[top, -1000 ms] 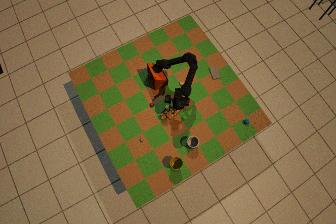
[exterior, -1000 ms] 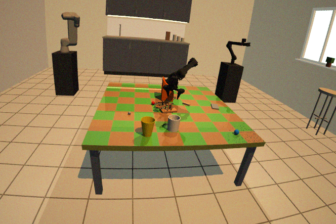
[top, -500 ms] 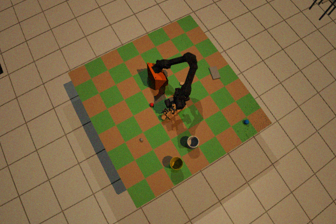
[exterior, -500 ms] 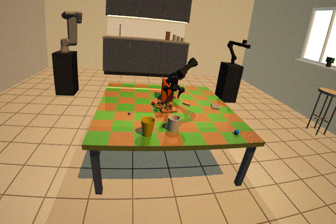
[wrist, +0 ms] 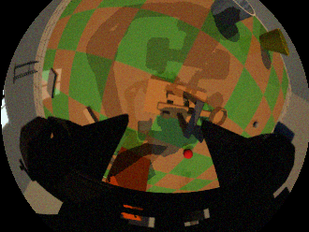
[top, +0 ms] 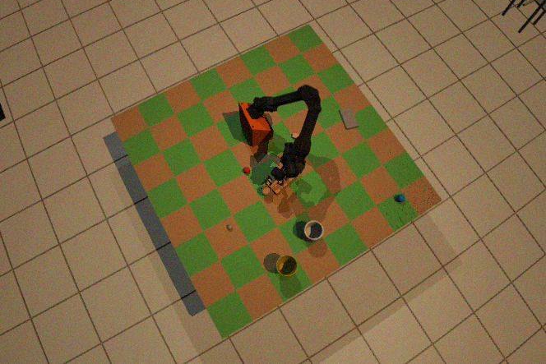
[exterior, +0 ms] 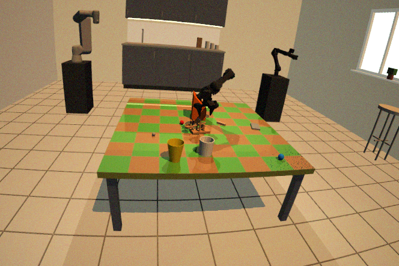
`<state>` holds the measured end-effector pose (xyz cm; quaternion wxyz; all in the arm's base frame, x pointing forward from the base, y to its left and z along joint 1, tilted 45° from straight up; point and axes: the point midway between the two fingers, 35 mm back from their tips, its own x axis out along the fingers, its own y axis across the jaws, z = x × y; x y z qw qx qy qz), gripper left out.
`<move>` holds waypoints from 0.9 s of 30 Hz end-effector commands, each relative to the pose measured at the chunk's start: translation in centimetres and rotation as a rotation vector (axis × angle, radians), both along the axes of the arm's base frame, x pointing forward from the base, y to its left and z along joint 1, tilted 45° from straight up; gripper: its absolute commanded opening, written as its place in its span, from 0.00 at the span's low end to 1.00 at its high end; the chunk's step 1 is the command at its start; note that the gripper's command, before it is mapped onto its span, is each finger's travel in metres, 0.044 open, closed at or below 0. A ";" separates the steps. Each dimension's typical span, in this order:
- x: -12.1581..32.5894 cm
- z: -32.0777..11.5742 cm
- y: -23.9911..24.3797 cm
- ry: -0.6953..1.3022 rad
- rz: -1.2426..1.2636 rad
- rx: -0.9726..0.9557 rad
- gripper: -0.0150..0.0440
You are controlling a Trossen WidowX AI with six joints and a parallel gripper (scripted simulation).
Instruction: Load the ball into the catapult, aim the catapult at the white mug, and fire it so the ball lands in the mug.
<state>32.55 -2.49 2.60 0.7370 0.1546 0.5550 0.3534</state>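
The wooden catapult stands on the table, its round cup at one end. No ball shows in the cup. A red ball lies on the table beside the catapult. A blue ball lies near the front right corner. The white mug stands upright in front of the catapult. My gripper is open and empty above the catapult; the top view mostly hides its fingertips.
A yellow cup stands beside the mug. A tall orange block stands behind the catapult. A small wooden block, a grey slab and a tiny grey ball lie on the table.
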 end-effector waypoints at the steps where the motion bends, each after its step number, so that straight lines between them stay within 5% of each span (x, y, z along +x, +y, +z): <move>1: 0.0 0.1 -0.1 -0.090 0.090 -0.017 1.00; 27: -0.1 0.2 -0.2 -0.713 0.724 -0.140 1.00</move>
